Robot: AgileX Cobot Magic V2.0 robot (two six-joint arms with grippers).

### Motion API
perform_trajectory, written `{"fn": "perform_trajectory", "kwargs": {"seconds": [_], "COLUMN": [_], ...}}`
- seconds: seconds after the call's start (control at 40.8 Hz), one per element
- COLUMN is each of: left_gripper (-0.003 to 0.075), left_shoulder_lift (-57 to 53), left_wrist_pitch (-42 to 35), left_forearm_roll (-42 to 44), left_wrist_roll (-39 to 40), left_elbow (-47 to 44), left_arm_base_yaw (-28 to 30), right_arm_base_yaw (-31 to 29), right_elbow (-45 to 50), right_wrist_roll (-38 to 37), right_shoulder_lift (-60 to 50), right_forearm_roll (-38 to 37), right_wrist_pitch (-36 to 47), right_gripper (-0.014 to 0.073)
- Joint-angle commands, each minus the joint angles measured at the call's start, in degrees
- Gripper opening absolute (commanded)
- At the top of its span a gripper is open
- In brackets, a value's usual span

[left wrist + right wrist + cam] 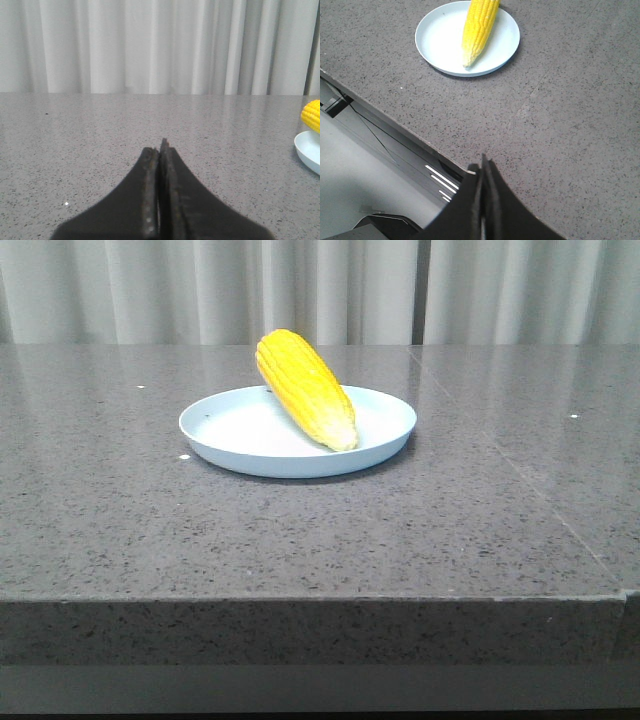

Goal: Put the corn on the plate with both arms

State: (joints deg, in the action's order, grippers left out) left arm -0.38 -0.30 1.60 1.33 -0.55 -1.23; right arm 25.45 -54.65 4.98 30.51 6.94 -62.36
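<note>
The corn (305, 388) lies on the plate (210, 435), fat end over the rim at 12 o'clock. It looks hard and bumpy; grab its middle. Left gripper (161, 150) and right gripper (482, 167) are pressed together, empty.

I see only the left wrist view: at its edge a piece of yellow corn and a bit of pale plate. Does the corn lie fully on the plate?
Observer: The bright yellow corn cob lies across the round pale blue plate, its pale tip inside the near rim, its thick end over the far rim.
Operator: Is the right gripper near it?
Observer: No. The right gripper is apart from the plate, above the grey stone table's edge.
Operator: Is it open?
Observer: No, its jaws are pressed together, holding nothing. The left gripper is shut too.
</note>
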Motion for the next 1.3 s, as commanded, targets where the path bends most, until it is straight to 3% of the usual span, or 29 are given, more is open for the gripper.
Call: {"fn": "perform_trajectory", "kwargs": {"seconds": [0.0, 0.147, 0.416, 0.588, 1.029, 1.274], "left_gripper": [-0.002, -0.002, -0.002, -0.002, -0.002, -0.002], "left_shoulder_lift": [-0.84, -0.84, -0.84, -0.84, -0.84, -0.84], "left_wrist_pitch": [-4.71, -4.71, -4.71, -4.71, -4.71, -4.71], "left_forearm_roll": [-0.56, -0.56, -0.56, -0.56, -0.56, -0.56], "left_wrist_roll": [0.55, 0.55, 0.55, 0.55, 0.55, 0.55], "left_elbow": [-1.22, -1.22, -1.22, -1.22, -1.22, -1.22], "left_arm_base_yaw": [-0.52, -0.52, -0.52, -0.52, -0.52, -0.52], "right_arm_base_yaw": [-0.14, -2.75, -18.76, -24.84, -26.23, -26.03], "right_elbow": [-1.39, 2.78, 22.63, 34.99, 54.99, 54.91], "right_wrist_roll": [0.45, 0.45, 0.45, 0.45, 0.45, 0.45], "right_shoulder_lift": [0.28, -4.32, -18.51, -26.22, -32.09, -32.09], "right_forearm_roll": [-0.17, -0.37, -0.37, -0.3, 0.32, 0.32], "right_wrist_pitch": [3.85, 7.83, 30.07, 41.57, 62.36, 67.13], "right_gripper": [-0.0067, -0.0067, -0.0067, -0.0067, -0.0067, -0.0067]}}
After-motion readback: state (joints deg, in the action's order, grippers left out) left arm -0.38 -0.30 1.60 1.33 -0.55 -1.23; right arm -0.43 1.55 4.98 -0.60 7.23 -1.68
